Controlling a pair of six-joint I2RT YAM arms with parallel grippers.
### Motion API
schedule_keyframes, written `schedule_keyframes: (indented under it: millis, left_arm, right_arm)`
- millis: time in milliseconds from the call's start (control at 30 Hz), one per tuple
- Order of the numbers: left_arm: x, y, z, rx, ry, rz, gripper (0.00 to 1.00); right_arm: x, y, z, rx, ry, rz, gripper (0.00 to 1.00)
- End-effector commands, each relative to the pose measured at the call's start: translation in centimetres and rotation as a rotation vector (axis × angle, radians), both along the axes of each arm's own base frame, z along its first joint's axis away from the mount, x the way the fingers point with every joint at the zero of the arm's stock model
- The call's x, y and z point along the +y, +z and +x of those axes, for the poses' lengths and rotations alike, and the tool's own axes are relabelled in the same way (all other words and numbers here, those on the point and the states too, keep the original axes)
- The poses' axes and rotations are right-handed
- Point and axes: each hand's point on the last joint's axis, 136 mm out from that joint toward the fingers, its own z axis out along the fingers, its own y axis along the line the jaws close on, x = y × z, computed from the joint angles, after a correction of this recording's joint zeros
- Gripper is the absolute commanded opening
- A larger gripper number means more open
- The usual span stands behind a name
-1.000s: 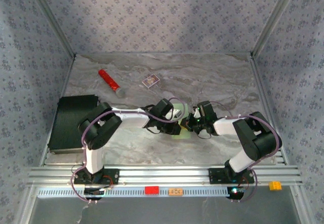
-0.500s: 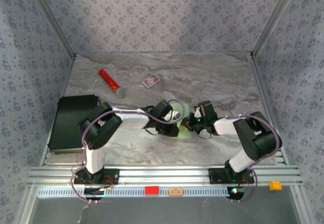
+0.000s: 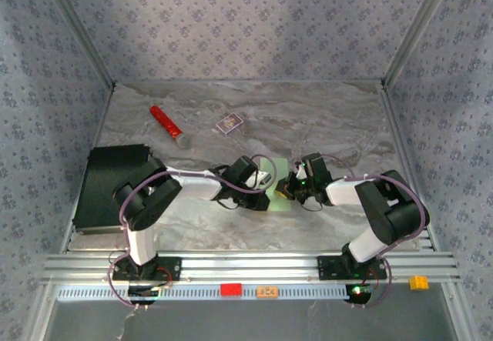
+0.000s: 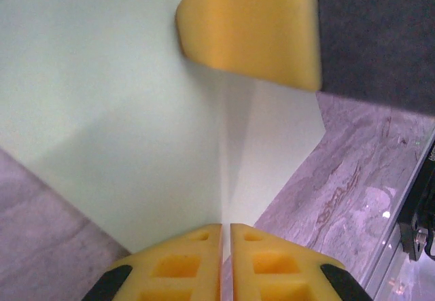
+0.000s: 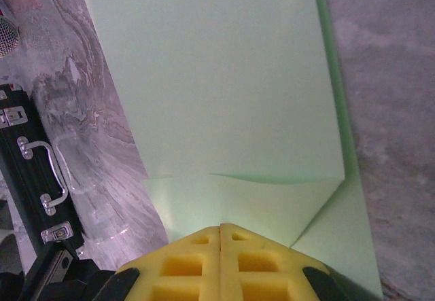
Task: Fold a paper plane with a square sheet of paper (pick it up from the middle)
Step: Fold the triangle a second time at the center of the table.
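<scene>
Paper (image 3: 280,203), pale green, partly folded, lies on the marble table (image 3: 323,118), front-centre between both arms. Left gripper (image 4: 225,232): fingers almost together, pinching a raised crease of the paper. Right gripper (image 5: 220,232): fingers pressed together, tips on the paper near the left one. Red cylinder (image 3: 165,122) and small box (image 3: 229,123) sit well apart at the back. Black case (image 3: 108,187) is at left.

Both arms bend inward, wrists low; the left gripper (image 4: 226,234) and right gripper (image 5: 221,233) nearly meet tip to tip, jaws closed or nearly so.
</scene>
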Motion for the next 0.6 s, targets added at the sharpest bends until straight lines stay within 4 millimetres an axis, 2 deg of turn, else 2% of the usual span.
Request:
schedule_keyframes:
  millis: [0,100,167,367,433,567]
  left_arm:
    - [2.4,-1.2,-2.9,0.104,-0.022,0.083,0.11]
    - [2.7,-1.1,-3.4,0.114,-0.020,0.072,0.11]
    - [2.5,-0.2,-3.3,0.103,-0.020,0.049,0.11]
    - [0.9,5.2,-1.0,-0.023,0.010,-0.076,0.10]
    - [0.5,5.8,0.1,-0.038,0.033,-0.095,0.10]
    - [-0.8,5.1,2.1,-0.021,0.051,-0.097,0.10]
  right_arm:
    - [-2.5,-2.6,-1.2,0.087,-0.056,-0.114,0.06]
    - [-2.4,-2.4,-1.2,0.083,-0.052,-0.107,0.06]
    - [-2.1,-2.2,-1.1,0.077,-0.045,-0.102,0.06]
    - [-1.7,-1.8,-0.9,0.067,-0.032,-0.095,0.06]
    - [-1.6,-1.7,-0.9,0.065,-0.031,-0.093,0.06]
    - [-1.5,-1.7,-0.9,0.063,-0.028,-0.092,0.06]
